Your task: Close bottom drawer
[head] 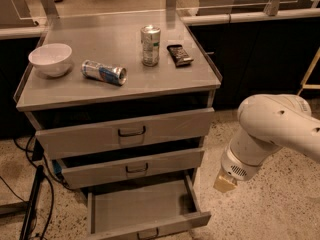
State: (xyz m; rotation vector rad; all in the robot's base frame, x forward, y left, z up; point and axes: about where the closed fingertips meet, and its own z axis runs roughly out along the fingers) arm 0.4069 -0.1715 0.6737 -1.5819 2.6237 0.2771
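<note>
The grey metal cabinet has three drawers. The bottom drawer (145, 211) is pulled far out, its inside bare, and its slim front panel with a small dark loop handle (148, 233) sits at the lower edge of the view. The middle drawer (132, 168) and top drawer (127, 133) stand slightly out. My white arm (272, 129) reaches in from the right. The gripper (225, 183) hangs low just right of the cabinet, beside the open bottom drawer's right side, apart from it.
On the cabinet top (65, 91) are a white bowl (50, 59), a can lying on its side (104, 72), an upright can (150, 45) and a dark snack bar (179, 54). Black cables (30, 204) lie on the floor at the left. A dark counter (260, 54) stands behind.
</note>
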